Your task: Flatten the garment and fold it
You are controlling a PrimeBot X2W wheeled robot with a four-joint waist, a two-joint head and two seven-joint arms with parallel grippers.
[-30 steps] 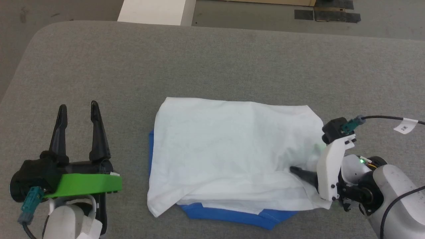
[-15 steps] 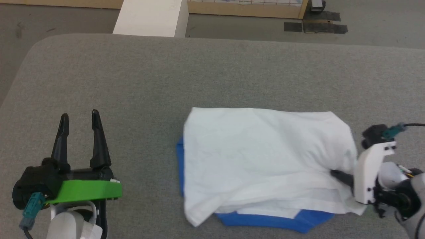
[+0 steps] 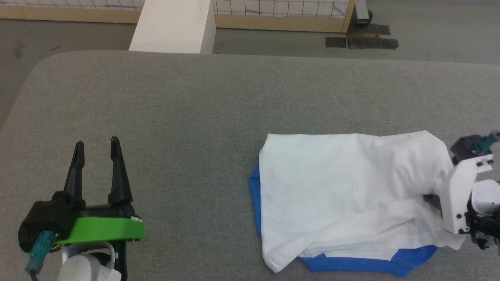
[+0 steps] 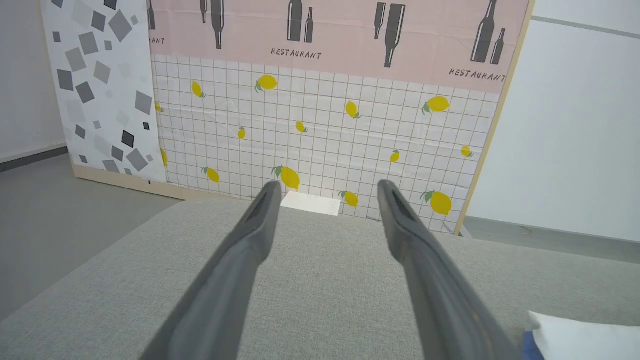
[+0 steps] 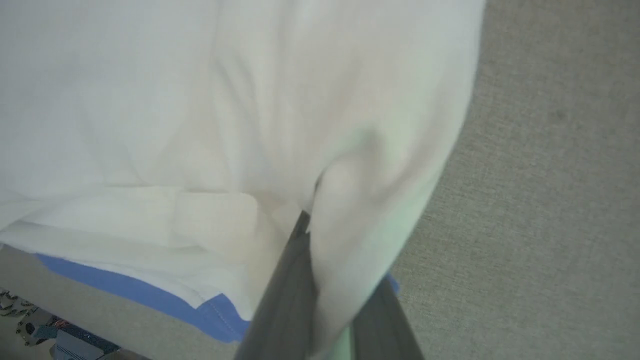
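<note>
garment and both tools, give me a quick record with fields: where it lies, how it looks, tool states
garment: on the grey table, toward the right of the head view
look: white body folded over and wrinkled; blue showing along its left and near edges
left tool: open, over bare table, apart from the garment
right tool: shut on the garment's right edge, white cloth pinched between its fingers
fold: not neat yet, near edge uneven
beyond table: white block on the floor

The garment [image 3: 343, 187] is soft, matt cloth, creased; the surface [image 3: 195, 101] wears grey woven fabric, matt and slightly rough; the left end effector [image 3: 97, 143] has matt dark fingers [image 3: 117, 175], seemingly plastic; its green bracket [image 3: 101, 229] looks like smooth plastic.
</note>
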